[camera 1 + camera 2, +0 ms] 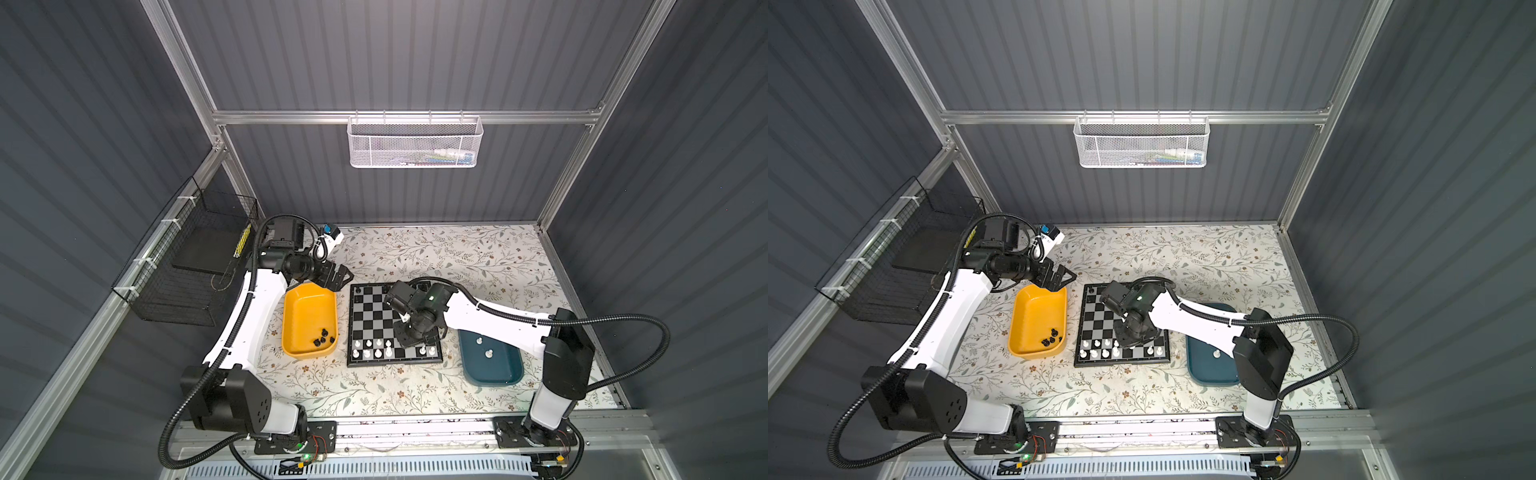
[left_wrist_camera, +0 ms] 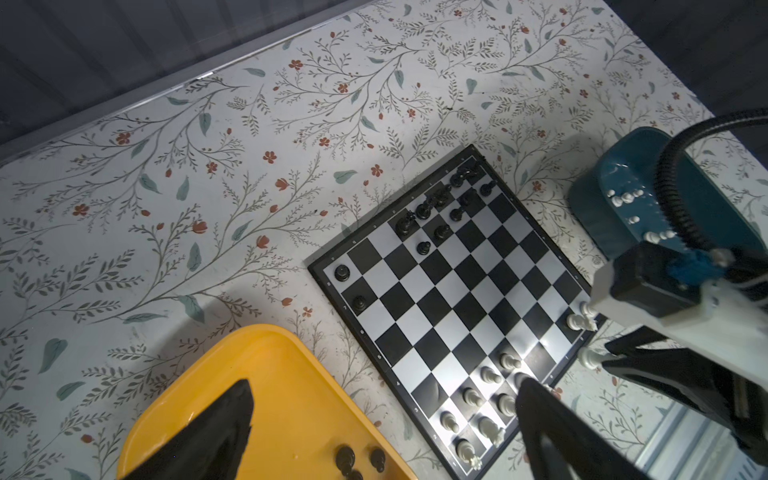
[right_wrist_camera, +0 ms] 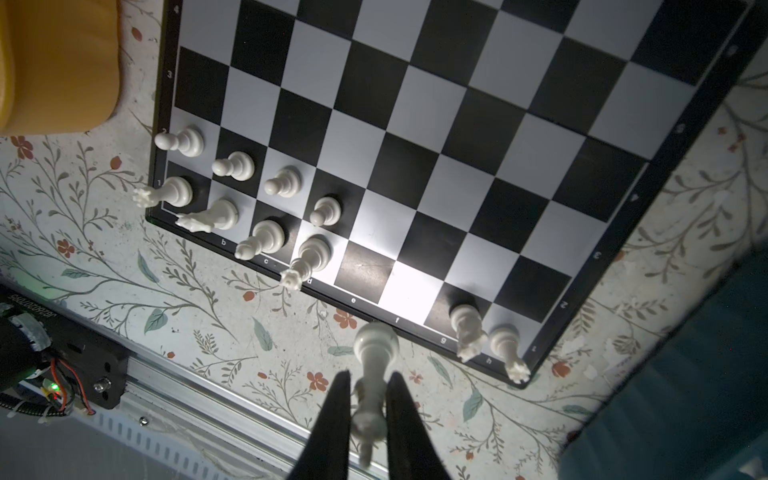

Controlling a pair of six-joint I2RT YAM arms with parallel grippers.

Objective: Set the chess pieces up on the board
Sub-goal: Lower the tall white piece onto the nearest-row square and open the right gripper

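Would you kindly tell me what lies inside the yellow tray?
A few black chess pieces sit in one near corner; the left pincer covers part of its far rim.

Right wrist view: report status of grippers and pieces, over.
Right gripper shut on white piece, above board edge. Left gripper open, by yellow tray. Nothing blocking.

board (image 3: 353, 300) rim: letters b-h, nos. 1-4
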